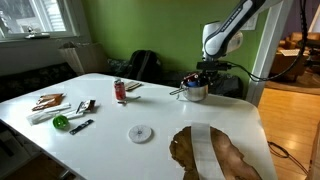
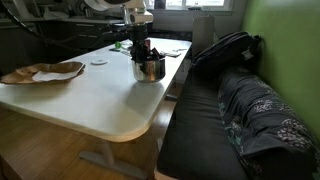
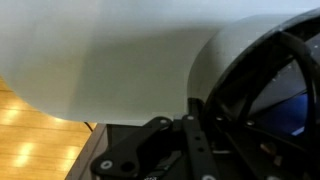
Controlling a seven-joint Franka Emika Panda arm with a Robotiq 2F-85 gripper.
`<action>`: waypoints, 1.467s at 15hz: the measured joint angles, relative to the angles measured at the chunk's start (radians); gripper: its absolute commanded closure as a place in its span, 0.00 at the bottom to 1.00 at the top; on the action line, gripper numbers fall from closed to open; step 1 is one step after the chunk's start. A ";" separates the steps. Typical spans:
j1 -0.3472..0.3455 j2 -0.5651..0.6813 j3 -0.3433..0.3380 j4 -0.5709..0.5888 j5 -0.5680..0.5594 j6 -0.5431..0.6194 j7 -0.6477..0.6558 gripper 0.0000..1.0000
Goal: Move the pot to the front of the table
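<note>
The white tabletop (image 2: 90,105) fills the lower left of an exterior view. Its rounded corner is nearest you and bare, and a dark sofa (image 2: 200,130) runs close along its right edge. Further back, at the upper middle, the pot (image 2: 150,68) is held upright near that sofa-side edge. Your tool (image 2: 141,48) hangs right over its rim. The tool is pinching the rim; the wrist view shows the pot's curved wall at right. This looks like the carry step. Next you need to finish the carry over the open strip, staying clear of the edge, then set the pot down and let go. Farther off, a red can (image 1: 120,90) and a white disc (image 1: 140,132) lie well apart from the pot.
</note>
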 measured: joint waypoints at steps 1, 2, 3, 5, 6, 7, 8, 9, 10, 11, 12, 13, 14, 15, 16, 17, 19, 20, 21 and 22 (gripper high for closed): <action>-0.003 -0.015 -0.017 -0.052 -0.002 0.061 0.003 0.98; -0.010 -0.034 -0.032 -0.107 -0.002 0.123 0.003 0.98; -0.021 -0.058 -0.043 -0.164 0.002 0.184 0.002 0.98; -0.053 -0.119 -0.052 -0.277 0.013 0.287 -0.009 0.99; -0.069 -0.156 -0.053 -0.330 0.023 0.315 -0.025 0.99; -0.086 -0.195 -0.052 -0.378 0.035 0.320 -0.050 0.99; -0.101 -0.234 -0.049 -0.419 0.049 0.311 -0.081 0.99; -0.114 -0.272 -0.044 -0.451 0.062 0.279 -0.116 0.99; -0.124 -0.307 -0.038 -0.473 0.070 0.227 -0.149 0.99; -0.130 -0.338 -0.037 -0.487 0.071 0.170 -0.170 0.99; -0.133 -0.365 -0.037 -0.497 0.068 0.115 -0.178 0.99; -0.137 -0.386 -0.037 -0.501 0.067 0.070 -0.178 0.99; -0.144 -0.401 -0.037 -0.505 0.066 0.046 -0.177 0.99; -0.152 -0.411 -0.037 -0.510 0.066 0.051 -0.174 0.99; -0.162 -0.417 -0.037 -0.517 0.066 0.072 -0.174 0.99; -0.170 -0.419 -0.036 -0.525 0.066 0.104 -0.174 0.99; -0.183 -0.416 -0.033 -0.545 0.075 0.172 -0.175 0.99; -0.186 -0.413 -0.030 -0.554 0.080 0.188 -0.175 0.99; -0.188 -0.410 -0.028 -0.561 0.082 0.191 -0.175 0.99; -0.189 -0.406 -0.028 -0.568 0.082 0.191 -0.174 0.99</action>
